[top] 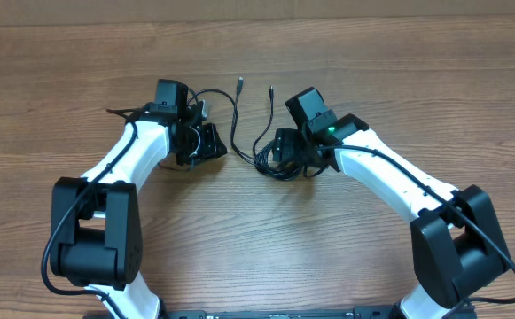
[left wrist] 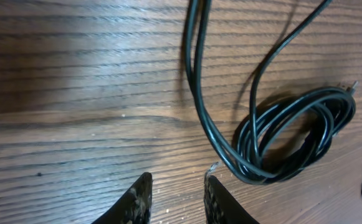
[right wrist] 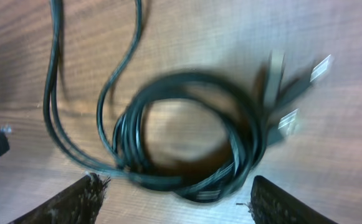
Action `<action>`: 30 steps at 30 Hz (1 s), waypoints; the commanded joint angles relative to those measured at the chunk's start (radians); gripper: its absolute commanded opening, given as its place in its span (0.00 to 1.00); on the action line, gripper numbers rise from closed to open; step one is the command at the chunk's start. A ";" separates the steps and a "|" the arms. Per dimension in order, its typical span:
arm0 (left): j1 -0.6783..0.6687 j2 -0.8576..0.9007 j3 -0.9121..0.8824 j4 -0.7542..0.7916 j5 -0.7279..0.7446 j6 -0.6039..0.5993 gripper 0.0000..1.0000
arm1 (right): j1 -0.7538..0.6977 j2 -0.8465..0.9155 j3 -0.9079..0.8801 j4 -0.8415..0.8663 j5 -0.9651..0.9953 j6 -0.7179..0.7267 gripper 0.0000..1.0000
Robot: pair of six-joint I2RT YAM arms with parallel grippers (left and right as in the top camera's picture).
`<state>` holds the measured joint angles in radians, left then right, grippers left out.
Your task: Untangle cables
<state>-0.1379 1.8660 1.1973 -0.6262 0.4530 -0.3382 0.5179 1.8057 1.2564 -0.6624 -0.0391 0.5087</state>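
- Thin black rubbery cables (top: 234, 128) lie coiled on the wooden table (top: 372, 71) between my arms.
- My right end effector (right wrist: 174, 186) is wide over the coil; my left end effector (left wrist: 177, 183) is narrow and empty.
- Light and limp: I'd pinch a loose strand near the coil.

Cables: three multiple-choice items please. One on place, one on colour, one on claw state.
1. Where does the cable coil lie in the overhead view?
A) close by the right claw
B) far left of the view
C) at the bottom edge of the view
2. What colour is the cable coil?
A) white
B) black
C) red
3. How does the right claw stand?
A) shut on the cable coil
B) open, fingers spread wide
C) shut on nothing

1 A: overhead shows it at that claw.
2 B: every view shows black cord.
3 B: the right wrist view shows both fingers well apart.
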 commanded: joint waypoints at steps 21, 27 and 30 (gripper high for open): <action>-0.007 -0.011 -0.002 0.006 0.015 -0.002 0.30 | 0.005 0.146 0.011 0.146 0.098 -0.465 0.70; -0.007 -0.011 -0.002 0.006 0.016 -0.003 0.30 | 0.005 0.145 0.011 0.088 0.078 -0.449 0.49; -0.007 -0.011 -0.002 0.006 0.016 -0.003 0.30 | 0.005 0.145 0.011 0.035 0.071 -0.401 0.47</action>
<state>-0.1410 1.8660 1.1973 -0.6216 0.4564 -0.3382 0.5186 1.9526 1.2568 -0.6029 0.0513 0.0647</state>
